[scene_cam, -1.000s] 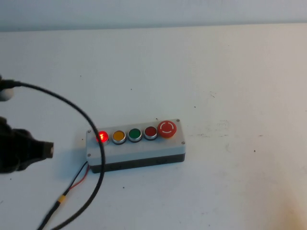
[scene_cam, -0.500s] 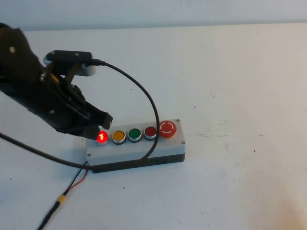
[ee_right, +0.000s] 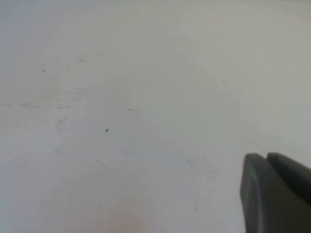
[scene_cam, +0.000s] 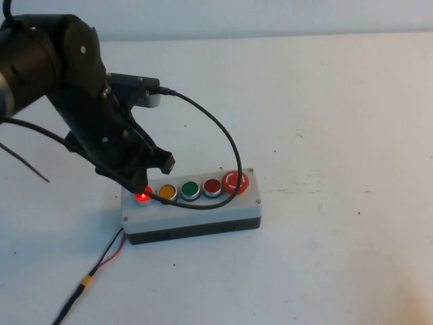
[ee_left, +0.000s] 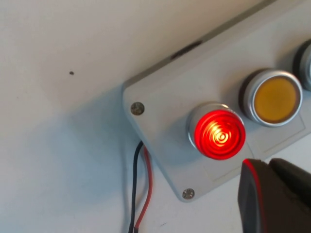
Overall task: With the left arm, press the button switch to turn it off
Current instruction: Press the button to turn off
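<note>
A grey button box (scene_cam: 203, 211) lies on the white table, and its left-end red button (scene_cam: 143, 197) is lit. It also glows in the left wrist view (ee_left: 219, 133), on the box's grey lid (ee_left: 170, 92). My left gripper (scene_cam: 142, 184) is shut and empty, its tip just above and behind the lit button. In the left wrist view the closed left gripper (ee_left: 268, 165) sits right beside the button, and contact is not visible. My right gripper (ee_right: 266, 157) is shut and empty over bare table, out of the high view.
Right of the lit button on the box are a yellow button (scene_cam: 167, 191), a green button (scene_cam: 190, 189), a red button (scene_cam: 212, 185) and a red emergency stop (scene_cam: 235, 181). The arm's black cable (scene_cam: 226, 139) drapes over the box. Red and black wires (scene_cam: 111, 254) leave its left end.
My left arm has swung in from the left and come down over the box's left end, its cable now draped across the buttons. The red light stays lit.
</note>
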You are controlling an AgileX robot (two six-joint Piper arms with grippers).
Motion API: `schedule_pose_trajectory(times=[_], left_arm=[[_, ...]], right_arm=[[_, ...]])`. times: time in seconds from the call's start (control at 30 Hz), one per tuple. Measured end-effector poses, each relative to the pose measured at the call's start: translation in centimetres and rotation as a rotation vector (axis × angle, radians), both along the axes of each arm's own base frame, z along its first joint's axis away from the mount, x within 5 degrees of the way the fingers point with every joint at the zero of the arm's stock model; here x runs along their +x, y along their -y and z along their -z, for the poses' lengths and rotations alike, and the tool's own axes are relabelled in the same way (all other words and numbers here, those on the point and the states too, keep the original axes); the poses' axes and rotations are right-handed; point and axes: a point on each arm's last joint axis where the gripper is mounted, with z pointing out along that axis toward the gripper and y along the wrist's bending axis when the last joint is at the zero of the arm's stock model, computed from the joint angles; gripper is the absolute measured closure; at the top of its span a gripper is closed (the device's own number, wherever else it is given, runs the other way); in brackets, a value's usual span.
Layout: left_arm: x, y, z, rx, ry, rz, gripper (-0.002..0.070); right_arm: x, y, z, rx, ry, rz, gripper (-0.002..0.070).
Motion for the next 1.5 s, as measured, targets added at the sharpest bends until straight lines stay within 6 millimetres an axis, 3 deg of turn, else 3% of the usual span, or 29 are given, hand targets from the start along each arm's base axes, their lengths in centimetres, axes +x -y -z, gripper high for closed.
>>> schedule_pose_trajectory(times=[0.63,1.5], left_arm=[[1.2,0.5,2.4,0.039,-0.079,0.003,0.0677],[1.9,0.3,2.5,0.070,-0.030,0.005,0.0677]], right_arm=[[0.0,0.0,0.0,0.000,0.000,0.000,0.0692],[0.0,0.0,0.0,0.000,0.000,0.000,0.0692]])
